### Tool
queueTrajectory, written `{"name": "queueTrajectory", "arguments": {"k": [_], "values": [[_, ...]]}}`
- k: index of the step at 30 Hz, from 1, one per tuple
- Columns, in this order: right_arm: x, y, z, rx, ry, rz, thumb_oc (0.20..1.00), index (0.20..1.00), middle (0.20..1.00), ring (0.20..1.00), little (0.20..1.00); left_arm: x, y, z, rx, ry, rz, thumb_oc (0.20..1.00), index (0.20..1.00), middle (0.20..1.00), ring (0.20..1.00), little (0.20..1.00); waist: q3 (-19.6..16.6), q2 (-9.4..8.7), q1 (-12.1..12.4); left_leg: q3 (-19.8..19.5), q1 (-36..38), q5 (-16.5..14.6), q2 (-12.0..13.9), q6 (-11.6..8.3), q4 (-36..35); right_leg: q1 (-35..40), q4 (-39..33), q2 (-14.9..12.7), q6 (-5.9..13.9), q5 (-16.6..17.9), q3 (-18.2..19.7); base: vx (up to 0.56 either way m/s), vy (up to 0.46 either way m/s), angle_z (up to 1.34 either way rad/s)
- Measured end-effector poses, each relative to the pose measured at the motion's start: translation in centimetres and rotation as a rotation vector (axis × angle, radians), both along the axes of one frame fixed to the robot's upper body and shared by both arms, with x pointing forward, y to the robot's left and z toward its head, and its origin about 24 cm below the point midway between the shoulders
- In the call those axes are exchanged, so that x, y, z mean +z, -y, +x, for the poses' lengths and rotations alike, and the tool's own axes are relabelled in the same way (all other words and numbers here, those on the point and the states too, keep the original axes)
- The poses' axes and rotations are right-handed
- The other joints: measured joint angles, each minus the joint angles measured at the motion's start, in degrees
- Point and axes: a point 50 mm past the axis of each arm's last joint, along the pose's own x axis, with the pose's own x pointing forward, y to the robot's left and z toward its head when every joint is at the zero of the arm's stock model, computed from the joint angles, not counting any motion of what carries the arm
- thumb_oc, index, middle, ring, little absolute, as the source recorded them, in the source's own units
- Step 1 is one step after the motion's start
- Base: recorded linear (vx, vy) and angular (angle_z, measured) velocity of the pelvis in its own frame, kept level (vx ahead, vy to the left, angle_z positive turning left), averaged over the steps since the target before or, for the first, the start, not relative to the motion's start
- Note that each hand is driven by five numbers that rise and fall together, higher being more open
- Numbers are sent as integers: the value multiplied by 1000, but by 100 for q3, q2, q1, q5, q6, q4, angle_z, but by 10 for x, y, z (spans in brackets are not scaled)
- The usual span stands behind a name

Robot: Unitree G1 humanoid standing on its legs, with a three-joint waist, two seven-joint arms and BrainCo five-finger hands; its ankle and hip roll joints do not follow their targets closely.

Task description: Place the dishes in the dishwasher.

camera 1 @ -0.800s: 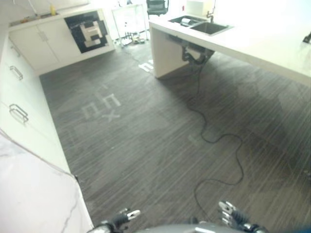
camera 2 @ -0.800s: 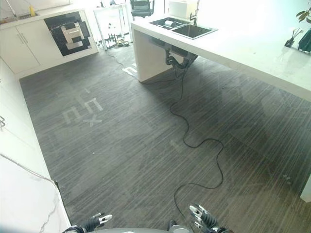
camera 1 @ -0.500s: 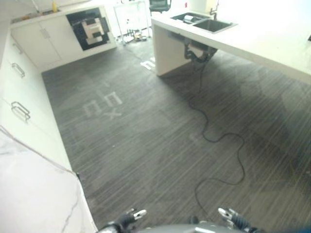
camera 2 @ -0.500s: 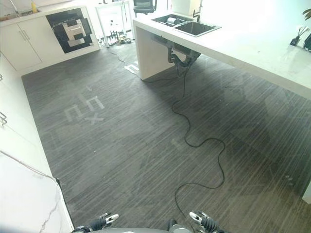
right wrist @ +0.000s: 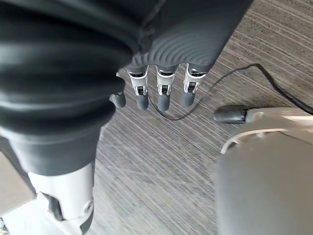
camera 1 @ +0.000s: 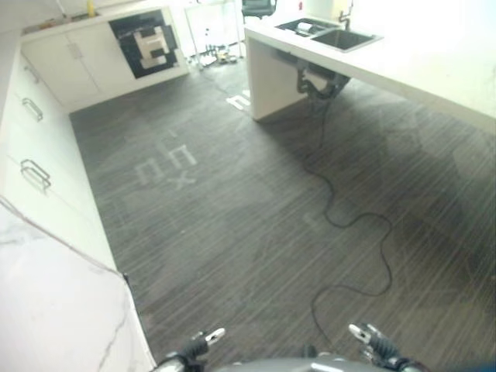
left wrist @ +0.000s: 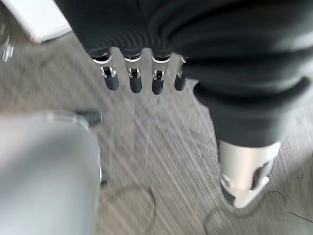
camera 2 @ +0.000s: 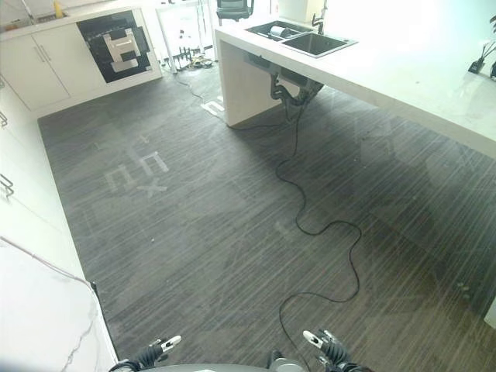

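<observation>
Your left hand and right hand are hanging low over the dark striped floor, each with its fingers relaxed and straight and nothing in its grasp — both are released. You are looking down a kitchen aisle where a white bench is running along the right with a sink set into its far end, and something pale, too small to identify, is lying in the sink's left basin. White cabinets are lining the left side — a dark panel is standing in the far cabinet run.
</observation>
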Motion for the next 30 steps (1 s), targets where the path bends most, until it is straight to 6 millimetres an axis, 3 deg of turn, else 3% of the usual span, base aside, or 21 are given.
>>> {"name": "queueTrajectory", "arguments": {"k": [6, 7, 9, 11, 12, 13, 15, 19, 21, 22, 23, 24, 26, 27, 28, 29, 30], "values": [[0, -1, 5, 7, -12, 13, 1000, 1000, 1000, 1000, 1000, 2, 5, 8, -13, 12, -84, 1000, 1000, 1000, 1000, 1000, 33, 48, -8, -16, 1, 0, 43, -45, 39, 14, 1, 51, -18, -52, -3, 46, -128, 1], [1, -4, 12, 28, -14, 19, 1000, 1000, 1000, 1000, 1000, 4, 3, 15, -16, 34, -77, 1000, 1000, 1000, 1000, 1000, 129, 10, -3, -7, -130, -53, 80, -181, 415, 19, 1, 52, -84, -150, 12, 27, -143, 1], [6, -7, 29, 70, 17, 18, 1000, 1000, 1000, 1000, 1000, 9, 2, 28, 22, 98, -85, 1000, 1000, 1000, 1000, 1000, 312, -114, 13, 56, -538, -34, 75, -212, 1271, 15, 14, -82, -120, -173, 10, 7, -175, 1], [15, -9, 50, 110, 80, 10, 1000, 1000, 1000, 1000, 1000, 16, 0, 48, 83, 191, -97, 1000, 1000, 1000, 1000, 1000, 549, -220, 14, 94, -1496, 99, 265, -464, 2951, -238, 513, -114, -397, -363, 29, 4, -144, 21], [21, -11, 65, 123, 120, 9, 1000, 1000, 1000, 1000, 1000, 26, 0, 67, 66, 276, -93, 1000, 1000, 1000, 1000, 1000, 787, -186, 59, -28, -2365, 461, 534, -732, 4326, -454, 901, -124, -558, -550, -2, 169, -14, 23], [24, -12, 74, 127, 136, 8, 1000, 1000, 1000, 1000, 1000, 31, 2, 76, 51, 314, -94, 1000, 1000, 1000, 1000, 1000, 956, -190, 135, -118, -2688, 430, 625, -707, 4683, -481, 1040, -96, -633, -619, 9, 354, 45, 10], [26, -15, 80, 143, 141, 10, 1000, 1000, 1000, 1000, 1000, 32, 2, 77, 47, 331, -92, 1000, 1000, 1000, 1000, 1000, 1015, -171, 195, 26, -2828, 423, 688, -714, 3949, -463, 1099, 5, -663, -691, 9, 474, 127, -4], [19, -18, 69, 165, 81, 16, 1000, 1000, 1000, 1000, 1000, 22, 5, 63, 46, 257, -91, 1000, 1000, 1000, 1000, 1000, 1091, 126, 203, 316, -2260, 714, 729, -817, 953, 28, 1002, 416, -494, -835, -8, 483, 237, -7], [11, -17, 49, 157, 27, 19, 1000, 1000, 1000, 1000, 1000, 20, 2, 57, 70, 247, -87, 1000, 1000, 1000, 1000, 1000, 1079, 134, 262, 318, -2187, 816, 814, -825, 457, 256, 1043, 542, -347, -1136, -6, 493, 260, -10], [6, -12, 32, 152, -19, 10, 1000, 1000, 1000, 1000, 1000, 19, -3, 54, 107, 240, -73, 1000, 1000, 1000, 1000, 1000, 1073, 79, 305, 322, -2135, 821, 926, -799, 553, 383, 1155, 592, -298, -1308, 22, 513, 332, -19], [6, -7, 28, 149, -31, 0, 1000, 1000, 1000, 1000, 1000, 19, -6, 53, 112, 234, -65, 1000, 1000, 1000, 1000, 1000, 1046, 31, 306, 323, -2124, 829, 937, -760, 693, 441, 1207, 592, -359, -1410, 72, 584, 350, -16], [7, -1, 28, 113, -28, -5, 1000, 1000, 1000, 1000, 1000, 18, -10, 51, 151, 225, -64, 1000, 1000, 1000, 1000, 1000, 1058, -4, 309, 371, -2104, 724, 893, -616, 1090, 548, 1248, 617, -375, -1507, 162, 659, 426, -18], [7, -2, 32, 78, -20, 11, 1000, 1000, 1000, 1000, 1000, 17, -22, 46, 276, 198, -67, 1000, 1000, 1000, 1000, 1000, 826, -469, 588, 675, -2137, 246, 223, 91, 1925, 951, 1314, 354, -83, -2105, 201, 562, 613, -8], [5, -5, 27, 63, -23, 22, 1000, 1000, 1000, 1000, 1000, 17, -24, 46, 272, 192, -62, 1000, 1000, 1000, 1000, 1000, 705, -625, 637, 956, -2112, 93, -65, 350, 2099, 1088, 1408, 244, 44, -2174, 126, 469, 685, 31], [8, 0, 26, 16, 11, 23, 1000, 1000, 1000, 1000, 1000, 14, -21, 42, 244, 166, -68, 1000, 1000, 1000, 1000, 1000, 702, -452, 573, 1379, -1951, -213, -160, 815, 2408, 1083, 2206, 214, 251, -2291, -26, 284, 421, 23], [12, 0, 28, -20, 53, 18, 1000, 1000, 1000, 1000, 1000, 9, -16, 29, 96, 93, -36, 1000, 1000, 1000, 1000, 1000, 507, -334, 468, 1429, -1579, -577, -439, 1377, 1926, -144, 5176, -443, 815, -2107, -201, 281, 227, 51], [18, -8, 36, 12, 110, 26, 1000, 1000, 1000, 1000, 1000, 5, -15, 15, 19, 31, -19, 1000, 1000, 1000, 1000, 1000, 384, -357, 236, 1386, -1322, -503, -723, 1271, 1623, -1163, 7184, -1210, 931, -1323, -280, 365, 96, 31]]}}
